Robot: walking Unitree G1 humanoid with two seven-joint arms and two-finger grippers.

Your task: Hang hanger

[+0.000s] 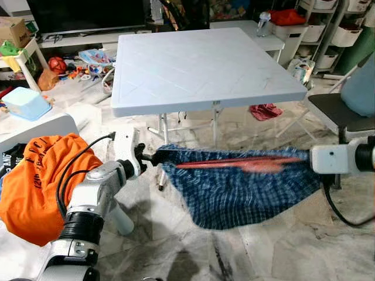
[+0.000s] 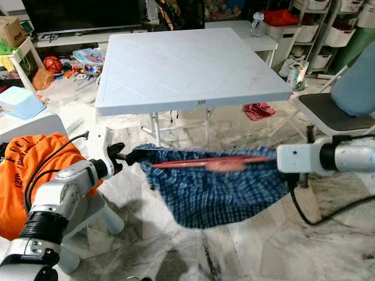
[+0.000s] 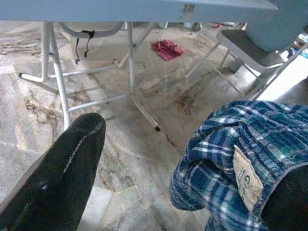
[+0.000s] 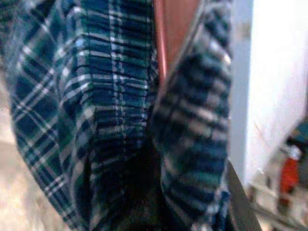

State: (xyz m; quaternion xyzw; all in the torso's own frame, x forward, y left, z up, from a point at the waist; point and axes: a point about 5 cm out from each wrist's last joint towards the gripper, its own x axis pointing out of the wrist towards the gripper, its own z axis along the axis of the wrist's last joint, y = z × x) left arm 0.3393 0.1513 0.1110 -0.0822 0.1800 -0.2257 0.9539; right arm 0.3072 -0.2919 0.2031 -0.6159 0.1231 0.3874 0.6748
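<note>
A blue plaid garment (image 1: pixel 234 193) hangs stretched between both arms, a red hanger (image 1: pixel 234 163) blurred along its top edge. The left gripper (image 1: pixel 146 157) is open, one finger hooked inside its nine-o'clock edge; whether the right gripper's fingers clamp the three-o'clock edge, I cannot tell. Marble floor (image 1: pixel 281 246) lies open below; the white table (image 1: pixel 199 70) stands at twelve o'clock.

Shorts (image 1: pixel 234 193) hung between the left gripper (image 1: pixel 142 157) and right arm, hanger (image 1: pixel 234 163) inside, before the table (image 1: pixel 199 64); chair (image 1: pixel 340 111) stood right.
</note>
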